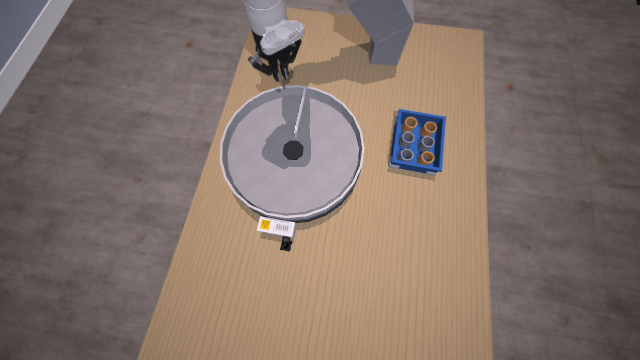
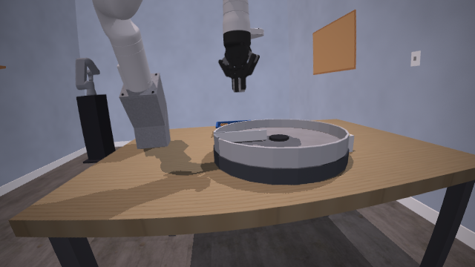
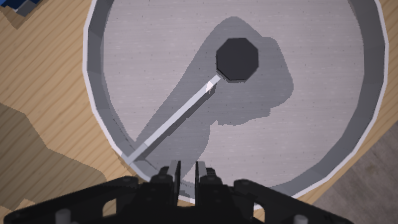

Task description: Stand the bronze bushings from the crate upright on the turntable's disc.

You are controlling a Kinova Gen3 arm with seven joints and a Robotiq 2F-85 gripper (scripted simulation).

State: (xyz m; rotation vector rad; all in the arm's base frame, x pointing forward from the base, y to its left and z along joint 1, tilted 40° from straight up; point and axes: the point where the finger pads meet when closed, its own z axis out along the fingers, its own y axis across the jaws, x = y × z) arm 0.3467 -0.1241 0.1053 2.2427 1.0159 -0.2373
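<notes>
The blue crate (image 1: 416, 167) (image 2: 233, 122) stands right of the turntable in the top view. Three bronze bushings are in it: two at the back, one (image 1: 410, 129) on the left and one (image 1: 428, 134) on the right, and one (image 1: 426, 163) at front right. Three steel bushings (image 1: 406, 144) (image 1: 425, 149) (image 1: 406, 149) are also in it. The turntable's grey disc (image 1: 260, 185) (image 2: 315, 133) (image 3: 310, 150) holds no bushing; its dark hub (image 1: 293, 150) (image 2: 279, 137) (image 3: 237, 59) is at the centre. My gripper (image 1: 283, 81) (image 2: 239, 90) (image 3: 187, 173) is shut, with a narrow empty gap, high above the turntable's arm-side rim.
A raised rim (image 1: 362, 150) (image 2: 282, 157) (image 3: 86, 60) surrounds the disc. A thin upright bar (image 1: 300, 112) (image 2: 245, 136) (image 3: 175, 117) runs from the rim towards the hub. A white labelled box (image 1: 276, 227) sits at the turntable's front. The grey arm base (image 1: 392, 35) (image 2: 148, 119) stands at the back.
</notes>
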